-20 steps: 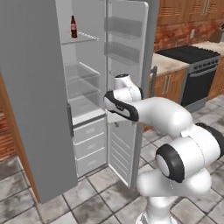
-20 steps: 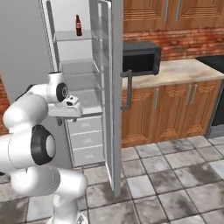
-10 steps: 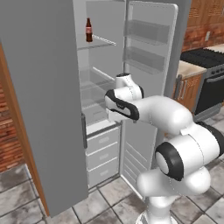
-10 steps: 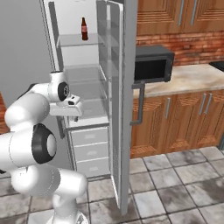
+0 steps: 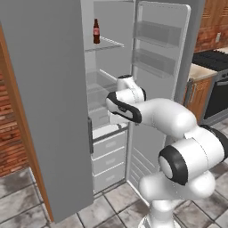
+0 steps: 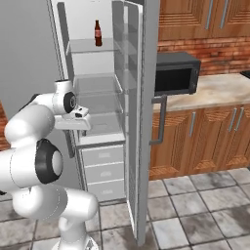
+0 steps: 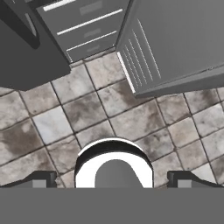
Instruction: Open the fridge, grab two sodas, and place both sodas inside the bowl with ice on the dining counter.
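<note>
Fridge (image 5: pixel 53 89) now looms nearer after the base rolled in, its door wide; pincer (image 7: pixel 112 181), tips apart and empty, hangs below the shelved cola bottle (image 5: pixel 96 31).

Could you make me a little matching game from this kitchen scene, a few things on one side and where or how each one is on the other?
Things:
1. cola bottle
2. fridge
3. microwave
4. gripper

Places or states:
A. on the wall counter, beside the fridge
B. right door swung open
C. upright on the top glass shelf
D. open, holding nothing, pointing at the floor tiles

Pairs: 1-C, 2-B, 3-A, 4-D
</note>
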You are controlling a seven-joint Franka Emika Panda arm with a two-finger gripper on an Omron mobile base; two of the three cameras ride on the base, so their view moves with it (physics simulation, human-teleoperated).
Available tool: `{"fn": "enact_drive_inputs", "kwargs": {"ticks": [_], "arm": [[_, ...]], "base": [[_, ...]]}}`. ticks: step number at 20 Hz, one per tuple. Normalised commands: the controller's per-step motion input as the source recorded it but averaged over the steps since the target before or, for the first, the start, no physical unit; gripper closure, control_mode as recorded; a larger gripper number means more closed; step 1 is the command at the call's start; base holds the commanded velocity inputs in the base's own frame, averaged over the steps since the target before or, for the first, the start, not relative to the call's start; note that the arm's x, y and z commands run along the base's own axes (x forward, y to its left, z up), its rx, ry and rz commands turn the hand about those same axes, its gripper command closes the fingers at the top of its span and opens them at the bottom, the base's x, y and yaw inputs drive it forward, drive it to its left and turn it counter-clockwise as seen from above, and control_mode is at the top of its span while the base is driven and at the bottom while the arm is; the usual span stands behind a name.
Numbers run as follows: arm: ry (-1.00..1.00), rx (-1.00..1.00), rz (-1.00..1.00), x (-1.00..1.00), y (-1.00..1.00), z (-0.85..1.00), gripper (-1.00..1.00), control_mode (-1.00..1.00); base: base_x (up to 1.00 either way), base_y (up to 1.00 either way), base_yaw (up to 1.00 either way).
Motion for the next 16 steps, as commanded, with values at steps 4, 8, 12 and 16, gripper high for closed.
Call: {"fn": "enact_drive_inputs", "kwargs": {"ticks": [4, 8, 12, 16], "arm": [[0.00, 0.00, 0.00, 0.00, 0.00, 0.00, -1.00, 1.00], [0.00, 0.00, 0.00, 0.00, 0.00, 0.00, -1.00, 1.00], [0.00, 0.00, 0.00, 0.00, 0.00, 0.00, -1.00, 1.00], [0.00, 0.00, 0.00, 0.00, 0.00, 0.00, -1.00, 1.00]], "base": [[0.52, 0.00, 0.00], [0.50, 0.06, -0.01], [0.43, 0.02, 0.00], [0.34, 0.00, -0.01]]}}
